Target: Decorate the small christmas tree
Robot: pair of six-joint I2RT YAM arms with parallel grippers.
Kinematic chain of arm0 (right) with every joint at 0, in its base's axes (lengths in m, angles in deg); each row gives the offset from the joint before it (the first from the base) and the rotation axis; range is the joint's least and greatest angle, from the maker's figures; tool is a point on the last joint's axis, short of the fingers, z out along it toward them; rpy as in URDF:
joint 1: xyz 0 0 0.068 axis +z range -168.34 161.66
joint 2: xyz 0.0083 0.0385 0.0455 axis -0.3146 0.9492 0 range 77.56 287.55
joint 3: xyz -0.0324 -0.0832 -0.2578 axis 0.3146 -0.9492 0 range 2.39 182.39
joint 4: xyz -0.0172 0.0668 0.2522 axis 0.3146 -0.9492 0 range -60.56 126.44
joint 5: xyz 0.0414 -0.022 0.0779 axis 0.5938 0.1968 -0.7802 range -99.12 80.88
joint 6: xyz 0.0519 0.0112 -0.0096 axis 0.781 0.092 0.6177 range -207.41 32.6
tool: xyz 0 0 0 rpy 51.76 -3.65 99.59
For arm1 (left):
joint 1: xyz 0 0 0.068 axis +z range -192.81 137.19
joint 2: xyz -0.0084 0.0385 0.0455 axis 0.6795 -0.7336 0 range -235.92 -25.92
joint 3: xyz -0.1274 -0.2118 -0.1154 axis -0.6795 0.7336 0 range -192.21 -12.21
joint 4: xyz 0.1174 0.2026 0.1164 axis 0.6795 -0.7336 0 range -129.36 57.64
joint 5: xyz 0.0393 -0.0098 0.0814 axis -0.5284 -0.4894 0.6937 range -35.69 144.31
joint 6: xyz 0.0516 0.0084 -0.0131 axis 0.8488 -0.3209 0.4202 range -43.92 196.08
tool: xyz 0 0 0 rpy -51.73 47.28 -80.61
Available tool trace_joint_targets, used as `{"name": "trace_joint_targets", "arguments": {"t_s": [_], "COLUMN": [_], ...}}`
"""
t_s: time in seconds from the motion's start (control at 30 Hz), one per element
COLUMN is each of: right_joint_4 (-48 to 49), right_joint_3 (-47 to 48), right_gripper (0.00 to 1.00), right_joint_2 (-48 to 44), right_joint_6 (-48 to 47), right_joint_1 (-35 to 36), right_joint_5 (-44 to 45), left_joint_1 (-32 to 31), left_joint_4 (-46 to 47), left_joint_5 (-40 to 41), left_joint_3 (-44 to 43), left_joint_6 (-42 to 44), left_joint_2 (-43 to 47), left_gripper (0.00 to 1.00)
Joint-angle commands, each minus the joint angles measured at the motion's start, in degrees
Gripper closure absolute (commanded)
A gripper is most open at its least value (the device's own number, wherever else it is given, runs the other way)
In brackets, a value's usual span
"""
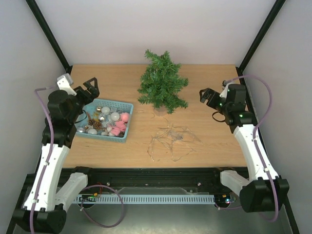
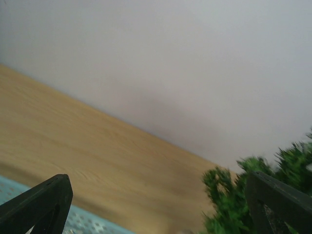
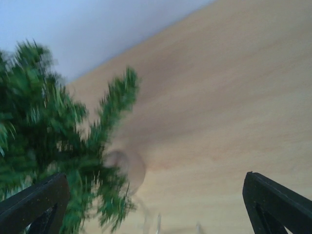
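Both jaws wide, empty. Only overhead: ornaments [image 1: 109, 120] in teal basket [image 1: 129, 117], wire tangle [image 1: 170, 139]. Right wrist: close on round stand [image 3: 128, 168] under small christmas tree [image 3: 44, 126]. Arms raised, left gripper [image 1: 89, 86] by basket corner, right gripper [image 1: 204, 97] facing tree.

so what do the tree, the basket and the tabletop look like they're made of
The tree looks synthetic, probably plastic: bristly dark green needles, matte. The basket seems to be teal plastic, its wall punched with small holes. The tabletop looks like wood or a wood-look laminate: pale grain lines, smooth, little shine.
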Motion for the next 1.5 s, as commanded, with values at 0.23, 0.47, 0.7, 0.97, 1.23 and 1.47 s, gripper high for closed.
{"name": "trace_joint_targets", "arguments": {"t_s": [0.23,0.47,0.7,0.97,1.23,1.47], "right_joint_4": [-10.32,-11.55,-9.78,-8.68,-14.44,-19.06], "right_joint_3": [-8.18,-11.23,-13.95,-11.10,-9.25,-9.47], "right_gripper": [0.08,0.20,0.34,0.39,0.37,0.47], "right_joint_2": [3.00,3.11,5.46,9.63,-1.00,0.60], "right_joint_6": [8.47,11.37,10.21,7.68,8.86,14.11], "right_joint_1": [14.97,22.35,22.20,22.03,23.46,33.09], "right_joint_5": [-4.63,3.18,11.60,3.26,5.93,5.77], "left_joint_1": [-1.45,-4.83,-12.50,-16.62,-20.81,-22.82], "left_joint_4": [-16.94,-24.47,-24.54,-23.61,-26.61,-24.22], "left_joint_5": [-15.42,-14.84,-14.52,-12.94,-9.81,-11.82], "left_joint_3": [5.80,6.39,11.29,14.00,12.93,14.16], "left_joint_6": [-5.31,-3.64,-5.15,-6.29,-6.05,-7.89], "left_joint_2": [4.64,6.79,5.45,2.81,0.99,-0.21], "left_gripper": [0.00,0.01,0.01,0.01,0.00,0.13]}}
